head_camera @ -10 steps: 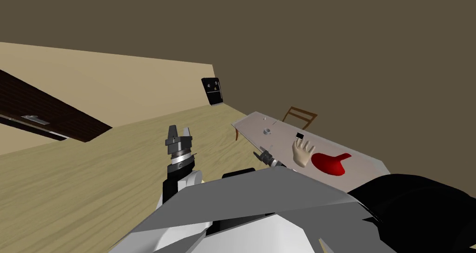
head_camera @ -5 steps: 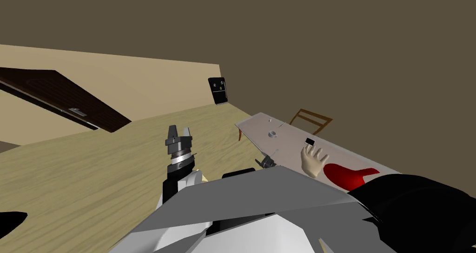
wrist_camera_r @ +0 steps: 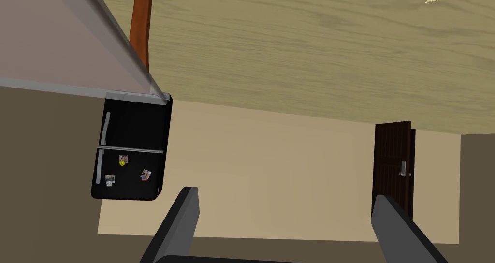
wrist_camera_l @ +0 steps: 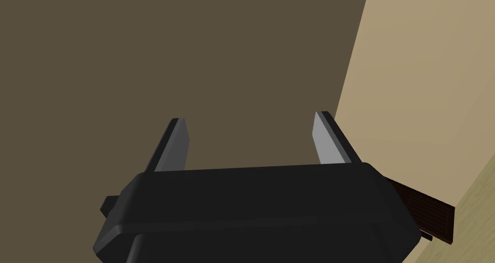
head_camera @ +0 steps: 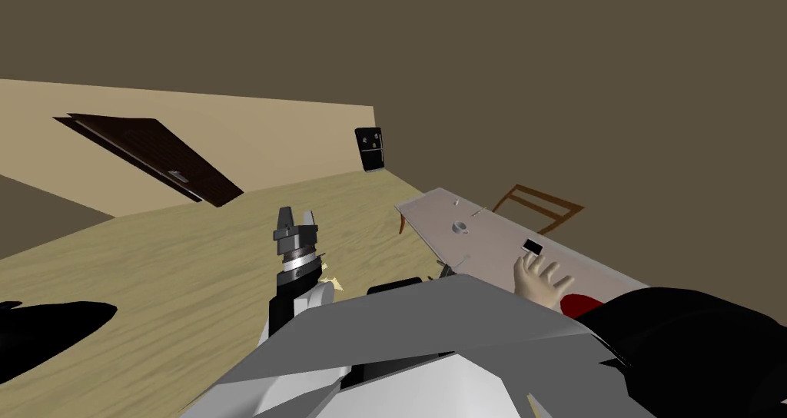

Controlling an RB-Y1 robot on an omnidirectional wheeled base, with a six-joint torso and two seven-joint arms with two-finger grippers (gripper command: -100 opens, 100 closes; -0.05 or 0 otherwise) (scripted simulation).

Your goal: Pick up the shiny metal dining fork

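A pale grey table (head_camera: 430,220) stands to my right in the head view. A thin silvery sliver (head_camera: 476,212) lies near its far end and may be the fork; it is too small to tell. Beside it are a tiny pale piece (head_camera: 456,203) and a small grey cup (head_camera: 460,227). My left gripper (head_camera: 296,223) is raised over the wooden floor, away from the table, open and empty (wrist_camera_l: 249,117). My right gripper (head_camera: 448,265) sits low at the table's near edge, half hidden by my chest. Its fingers (wrist_camera_r: 186,216) stand open with nothing between them, just off the table's corner (wrist_camera_r: 145,88).
Nearer me on the table are a small black box (head_camera: 532,246), a beige hand-shaped object (head_camera: 542,279) and a red object (head_camera: 580,304). A wooden chair (head_camera: 538,204) stands behind the table. A black fridge (head_camera: 369,149) and a dark door (head_camera: 154,156) line the far wall. A black area (head_camera: 46,329) lies on the floor at left.
My view has swung left: the table, chair and fridge slide right, the door comes further in. The red object and my right gripper sink behind my chest. My left arm keeps its pose.
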